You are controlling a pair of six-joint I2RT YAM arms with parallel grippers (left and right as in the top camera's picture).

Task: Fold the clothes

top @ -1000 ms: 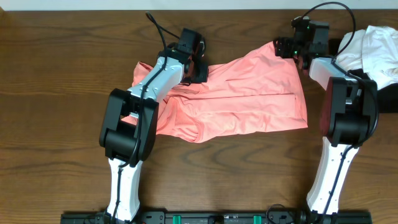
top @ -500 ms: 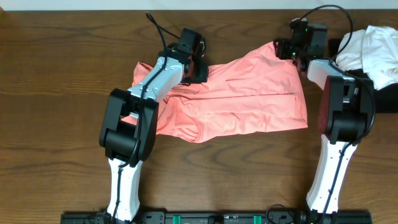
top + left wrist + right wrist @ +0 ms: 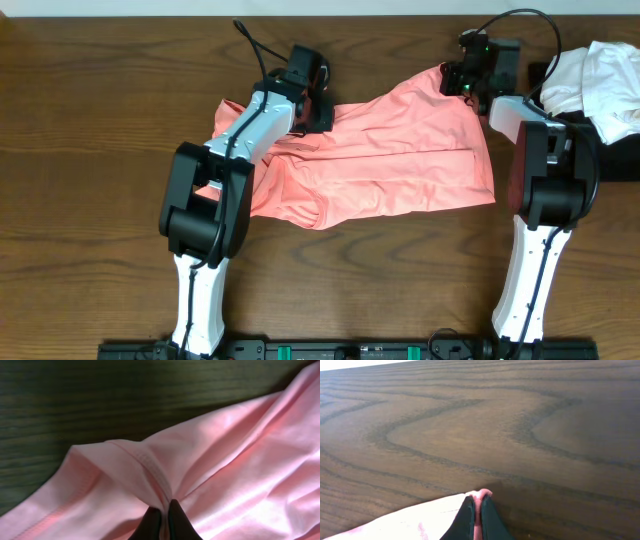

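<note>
A salmon-pink garment (image 3: pixel 390 160) lies crumpled across the middle of the wooden table. My left gripper (image 3: pixel 318 108) is shut on a hemmed fold of it near the upper left; in the left wrist view the pink cloth (image 3: pixel 150 475) bunches up between the black fingertips (image 3: pixel 150 522). At the garment's far right corner my right gripper (image 3: pixel 452 78) is shut on the edge, and the right wrist view shows a thin pink rim (image 3: pixel 481 494) pinched between its fingers (image 3: pixel 466 517).
A heap of white clothes (image 3: pixel 600 85) sits at the table's right edge, just behind the right arm. Bare wood (image 3: pixel 470 430) stretches beyond the pinched corner toward the table's far edge.
The right gripper has closed on the garment's far right corner and shifted slightly toward the table's middle. The left arm and the garment have not moved.
</note>
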